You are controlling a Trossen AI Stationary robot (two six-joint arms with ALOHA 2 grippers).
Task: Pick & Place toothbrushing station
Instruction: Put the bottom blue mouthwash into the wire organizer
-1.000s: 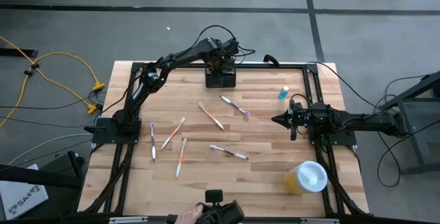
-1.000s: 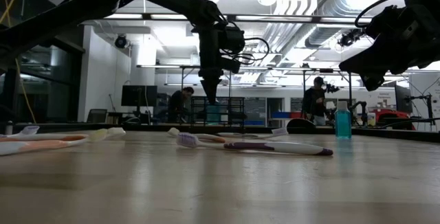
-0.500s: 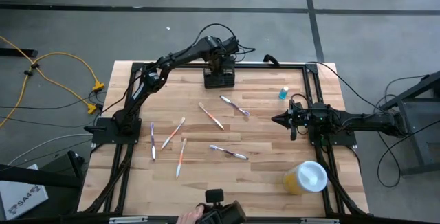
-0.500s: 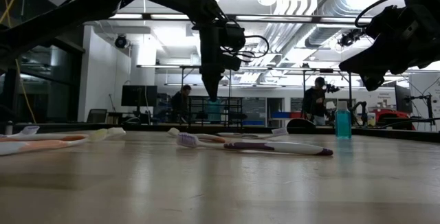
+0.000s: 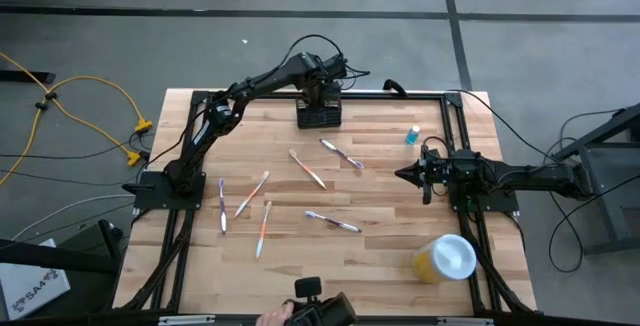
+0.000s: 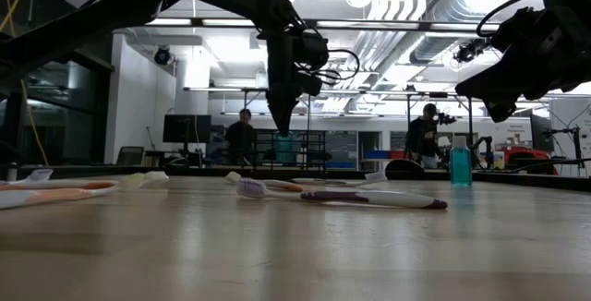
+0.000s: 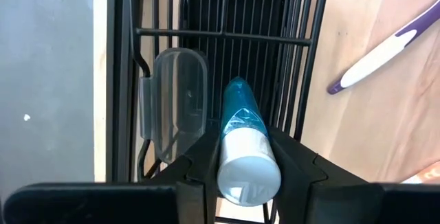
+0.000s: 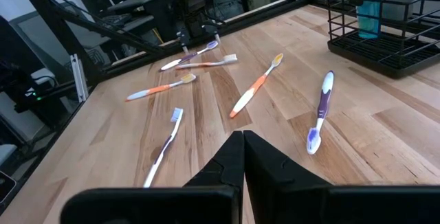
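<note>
Against a second ago, little changed across the pale slatted-wood table [image 5: 390, 196]: only a slight sideways shift toward the left arm's side at the far edge, by the toothbrushing station [image 5: 318, 118] and the left gripper [image 7: 247, 157] above it, then settled over the last half second. In the low view, one person in the room behind now stands a little more upright. Directly beneath the left gripper, at the middle of the table's far edge: the station, a black wire box of thin parallel bars. Clamped between the dark fingers [image 7: 299, 165], at a narrow spread: a smooth teal tube [image 7: 241, 117] with a round white cap, pointing down into the station, beside a clear rounded plastic cover [image 7: 175, 93] against the wires. At the right edge, well apart from the station: the right gripper [image 8: 243, 141], pinched fully together, holding nothing. Scattered mid-table: slim toothbrushes [image 5: 310, 169], orange, purple and white.
</note>
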